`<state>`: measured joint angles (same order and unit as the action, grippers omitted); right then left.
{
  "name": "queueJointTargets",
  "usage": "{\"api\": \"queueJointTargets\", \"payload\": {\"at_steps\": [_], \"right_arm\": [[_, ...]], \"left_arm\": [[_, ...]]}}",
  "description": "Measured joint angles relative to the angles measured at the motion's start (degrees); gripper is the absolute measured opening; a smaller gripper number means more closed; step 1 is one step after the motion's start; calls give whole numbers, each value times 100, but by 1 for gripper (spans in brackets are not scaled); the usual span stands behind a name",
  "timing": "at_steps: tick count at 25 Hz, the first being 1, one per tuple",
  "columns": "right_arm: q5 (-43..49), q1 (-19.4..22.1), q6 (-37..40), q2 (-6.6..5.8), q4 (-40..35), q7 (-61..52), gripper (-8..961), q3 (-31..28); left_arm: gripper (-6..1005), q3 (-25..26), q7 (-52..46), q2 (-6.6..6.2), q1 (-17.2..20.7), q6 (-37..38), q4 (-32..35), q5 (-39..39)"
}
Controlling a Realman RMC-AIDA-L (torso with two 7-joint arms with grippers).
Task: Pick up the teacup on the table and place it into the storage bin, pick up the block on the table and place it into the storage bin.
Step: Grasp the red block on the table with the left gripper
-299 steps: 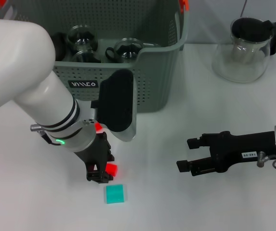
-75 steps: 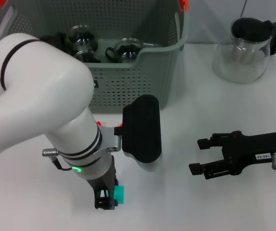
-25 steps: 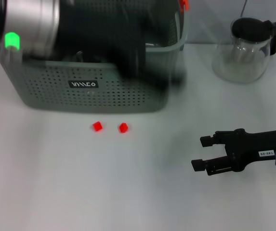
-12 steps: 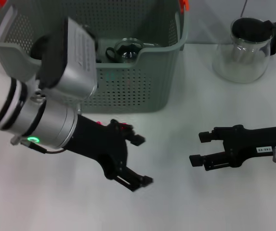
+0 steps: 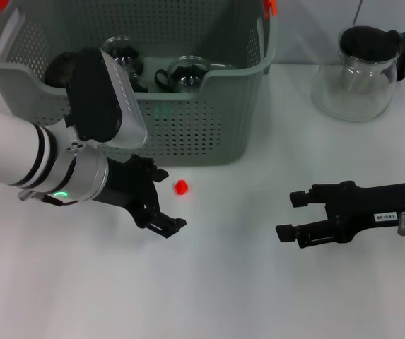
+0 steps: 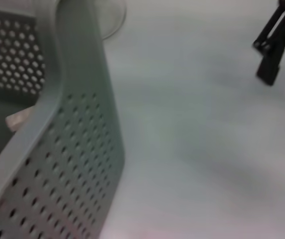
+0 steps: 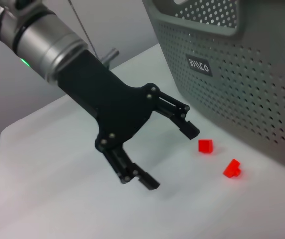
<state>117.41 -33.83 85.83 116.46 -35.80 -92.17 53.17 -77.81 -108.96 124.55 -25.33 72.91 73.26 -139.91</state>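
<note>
We see the left gripper (image 5: 161,200) low over the white table (image 5: 223,282), just in front of the storage bin (image 5: 188,134), its fingers spread wide with nothing between them. The right wrist view confirms this: the left gripper (image 7: 174,157) stands released above the table surface.

Two small red blocks (image 7: 206,146) (image 7: 232,169) lie on the table close to the bin's front wall, near the label (image 7: 199,64). In the head view only one red block (image 5: 181,187) shows, at about 1 o'clock from the left gripper and apart from it; the other is hidden.

Inside the bin we count glass teacups (image 5: 188,70) (image 5: 123,56) near the back.

The right gripper (image 5: 290,215) hovers over the table at 3 o'clock from the left one, well apart, fingers parted and holding nothing. A glass pitcher (image 5: 361,70) with a black lid stands at about 1 o'clock, beside the bin.

The left wrist view shows the bin's perforated wall (image 6: 82,164) and the right gripper (image 6: 276,37) far off.
</note>
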Motion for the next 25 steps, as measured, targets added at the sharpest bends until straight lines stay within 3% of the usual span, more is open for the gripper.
{"api": "queueJointTargets", "payload": {"at_steps": [9, 20, 25], "right_arm": [[2, 46, -15, 0, 10, -27, 947, -16], [-7, 39, 4, -6, -8, -24, 947, -46], [-19, 1, -4, 52, -7, 98, 946, -45]], "left_arm": [[947, 40, -58, -22, -50, -153, -169, -171], [947, -6, -2522, -9, -93, 350, 492, -846], [947, 90, -2765, -9, -45, 334, 482, -865]]}}
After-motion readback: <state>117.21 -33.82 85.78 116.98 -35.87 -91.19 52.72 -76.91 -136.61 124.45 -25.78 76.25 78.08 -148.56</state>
